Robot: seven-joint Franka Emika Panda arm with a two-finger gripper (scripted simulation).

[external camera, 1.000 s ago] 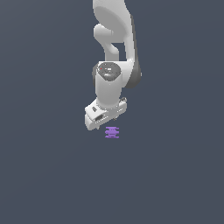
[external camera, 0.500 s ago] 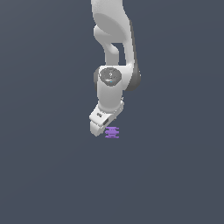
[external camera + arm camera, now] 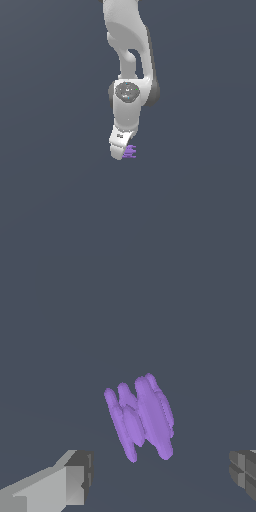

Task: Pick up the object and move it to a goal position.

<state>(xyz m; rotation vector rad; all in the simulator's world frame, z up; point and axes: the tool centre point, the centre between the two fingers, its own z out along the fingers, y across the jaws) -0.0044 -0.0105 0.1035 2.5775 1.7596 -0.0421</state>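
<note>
In the exterior view we see the white gripper point(image 3: 119, 150) low over the grey floor point(image 3: 50, 200), and the object point(image 3: 130, 151) lies just beside it, toward that view's right. The object point(image 3: 141, 416) is a small purple stack of thin, ridged, uneven layers. In the wrist view its long axis runs almost across the line between the two fingers point(image 3: 60, 483), slightly tilted. The jaws stand wide apart, with the object between them, touching neither one.
</note>
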